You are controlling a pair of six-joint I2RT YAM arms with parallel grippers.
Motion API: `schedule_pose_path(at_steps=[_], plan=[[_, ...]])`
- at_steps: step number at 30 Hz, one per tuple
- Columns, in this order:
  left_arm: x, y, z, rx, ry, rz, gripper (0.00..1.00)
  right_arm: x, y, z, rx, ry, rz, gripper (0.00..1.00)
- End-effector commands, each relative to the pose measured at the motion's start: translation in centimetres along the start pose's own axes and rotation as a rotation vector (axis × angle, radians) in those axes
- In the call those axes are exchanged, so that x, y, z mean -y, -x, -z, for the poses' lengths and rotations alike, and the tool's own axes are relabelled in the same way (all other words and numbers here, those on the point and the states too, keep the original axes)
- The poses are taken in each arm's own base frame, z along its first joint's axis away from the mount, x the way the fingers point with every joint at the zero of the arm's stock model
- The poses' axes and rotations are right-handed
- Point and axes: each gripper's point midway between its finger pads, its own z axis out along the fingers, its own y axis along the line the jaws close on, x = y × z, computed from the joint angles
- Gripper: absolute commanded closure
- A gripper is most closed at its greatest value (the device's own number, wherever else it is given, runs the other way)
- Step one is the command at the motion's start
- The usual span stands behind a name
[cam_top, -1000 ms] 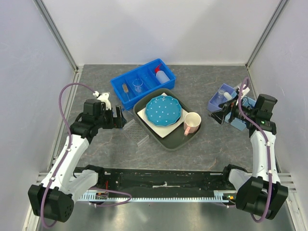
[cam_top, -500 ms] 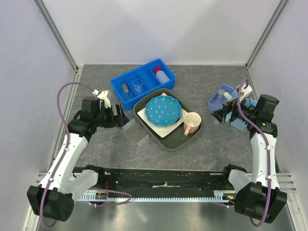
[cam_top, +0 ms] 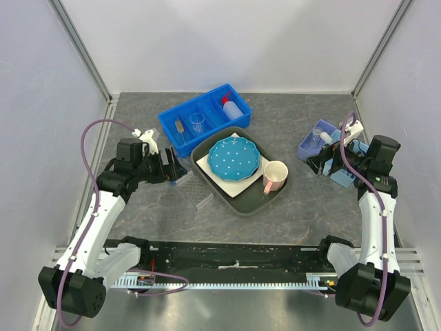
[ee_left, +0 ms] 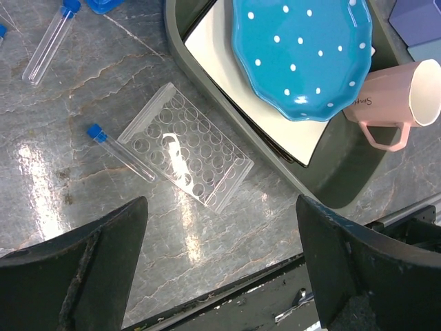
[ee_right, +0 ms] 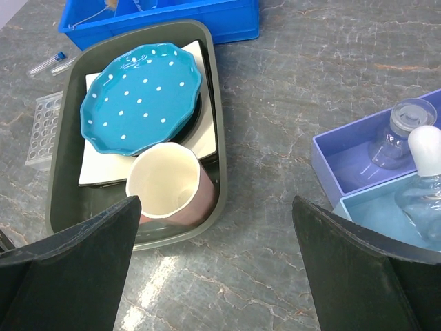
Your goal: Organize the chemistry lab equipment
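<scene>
Grey marbled table [cam_top: 303, 207] carried everything, closed in by pale panels. Nearest on the left, the left claw [ee_left: 220, 221] hung released, its jaws spread wide and holding nothing. It was poised over a clear rack [ee_left: 185, 154] that lay flat on the table just left of the grey tray [ee_left: 324, 186]. One blue-capped vial [ee_left: 118, 152] lay close against the rack's left edge, and a second vial [ee_left: 48, 41] lay farther off. I judged the claw was lined up there because these loose pieces were not yet put away.

On the right, the right claw [ee_right: 215, 214] was likewise released and empty, near two small bins [ee_right: 329, 157] holding a clear flask [ee_right: 406, 127] and a white-capped bottle [ee_right: 427, 148].

Between the arms, the tray held the dotted plate [ee_left: 303, 48] and pink mug [ee_left: 400, 89], neither of them lab gear. Farthest back, the blue bin [cam_top: 167, 123] held a small brush [cam_top: 180, 128], a beaker [cam_top: 198, 123] and the squeeze bottle [cam_top: 234, 109] side by side, so sorting looked partly done.
</scene>
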Motion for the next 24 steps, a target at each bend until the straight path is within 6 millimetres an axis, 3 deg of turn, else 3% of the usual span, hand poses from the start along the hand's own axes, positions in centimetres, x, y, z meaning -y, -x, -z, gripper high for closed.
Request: schedule_pose_path(at_steps=[1,4,5,8,12,15,20,24], plan=[[-0.2,2.1,0.2,0.068,0.012,-0.054,0.05,0.2,1.5,0.0,0.046,-0.008,0.069,0.02],[-1.4,3.3,-0.8,0.062,0.063,-0.124,0.06,0.5,0.7,-0.4,0.034,0.005,0.069,0.02],[-1.8,4.5,-0.5,0.075,0.104,-0.151,0.07,0.4,0.7,-0.5,0.034,0.019,0.073,0.02],[-3.7,6.1,-1.3,0.03,0.214,-0.226,0.12,-0.3,1.4,-0.7,0.04,0.077,0.078,0.02],[-5.6,5.9,-3.2,-0.043,0.275,-0.258,0.19,-1.1,4.2,-0.9,0.041,0.129,0.088,0.02],[-6.9,5.6,-4.8,-0.085,0.311,-0.273,0.23,-1.8,5.0,-2.1,0.018,0.168,0.088,0.02],[-8.5,6.6,-6.9,-0.144,0.363,-0.312,0.4,-4.0,3.9,-4.7,-0.039,0.25,0.114,0.02],[-9.7,5.6,-9.0,-0.22,0.363,-0.335,0.53,-4.2,2.1,-5.6,-0.078,0.287,0.092,0.02]])
